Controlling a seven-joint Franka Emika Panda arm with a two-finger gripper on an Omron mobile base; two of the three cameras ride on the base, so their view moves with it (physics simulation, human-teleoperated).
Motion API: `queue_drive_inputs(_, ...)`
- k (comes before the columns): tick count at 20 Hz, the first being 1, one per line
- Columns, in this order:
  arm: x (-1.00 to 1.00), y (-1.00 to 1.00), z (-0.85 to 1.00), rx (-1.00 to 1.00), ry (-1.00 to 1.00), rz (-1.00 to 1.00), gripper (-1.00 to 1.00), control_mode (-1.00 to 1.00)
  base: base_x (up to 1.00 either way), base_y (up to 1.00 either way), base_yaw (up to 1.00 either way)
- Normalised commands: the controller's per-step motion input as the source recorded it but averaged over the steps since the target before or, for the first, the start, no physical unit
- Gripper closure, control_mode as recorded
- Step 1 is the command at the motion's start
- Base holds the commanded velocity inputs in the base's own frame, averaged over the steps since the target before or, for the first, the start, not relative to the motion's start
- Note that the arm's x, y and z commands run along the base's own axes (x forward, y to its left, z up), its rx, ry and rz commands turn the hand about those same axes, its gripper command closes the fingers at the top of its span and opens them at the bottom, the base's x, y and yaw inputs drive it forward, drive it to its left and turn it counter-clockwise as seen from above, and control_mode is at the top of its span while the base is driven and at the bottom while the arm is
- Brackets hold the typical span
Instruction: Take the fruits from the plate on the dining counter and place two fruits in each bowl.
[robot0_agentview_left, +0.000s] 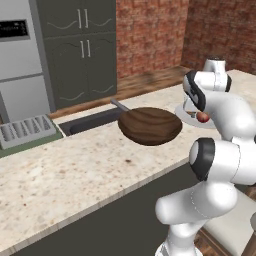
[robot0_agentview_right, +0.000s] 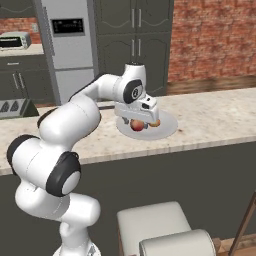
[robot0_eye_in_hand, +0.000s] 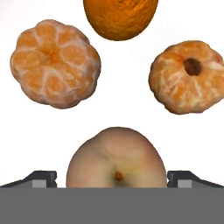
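Table (robot0_agentview_left: 75, 170): the beige speckled top fills the middle and lower left of the left base view, running across the centre of the right base view.
Wooden bowl (robot0_agentview_left: 150, 125): sits at the centre of the left base view, just left of the plate; nothing shows inside it, so I judge no fruit has been delivered there yet.
Plate (robot0_agentview_right: 167, 127): pale and flat, at the centre of the right base view under the hand; its white surface is the backdrop of the hand view.
Hand (robot0_agentview_right: 142, 120): hovers low over the plate, jaws spread as wide as they go, holding nothing; the finger tips (robot0_eye_in_hand: 43, 178) stand at either side of the peach, at the bottom edge of the hand view.
Peach (robot0_eye_in_hand: 116, 159): pale tan-pink, lower centre of the hand view, squarely between the tips (a good line-up).
Peeled mandarins (robot0_eye_in_hand: 54, 63): one upper left, one (robot0_eye_in_hand: 188, 76) at right, both apart from the peach.
Orange (robot0_eye_in_hand: 120, 17): top centre, partly cut off by the frame.
Step in hand: picking the peach. Descend straight, close at its widest girth (round fruit tends to squirt out if pinched high), and lift clear before swinging toward a bowl.
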Motion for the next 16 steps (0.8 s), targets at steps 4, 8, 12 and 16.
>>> queue_drive_inputs(4,0.00,0.00,0.00,0.00,0.00,0.00,1.00,-1.00,0.00,0.00,0.00)
queue_drive_inputs(8,0.00,0.00,0.00,0.00,0.00,0.00,1.00,-1.00,0.00,0.00,0.00)
queue_drive_inputs(12,-0.08,0.00,0.09,0.00,0.00,0.00,1.00,-1.00,0.00,0.00,0.00)
queue_drive_inputs(16,-0.57,0.00,0.62,0.01,-0.13,0.00,1.00,-1.00,0.00,0.00,0.00)
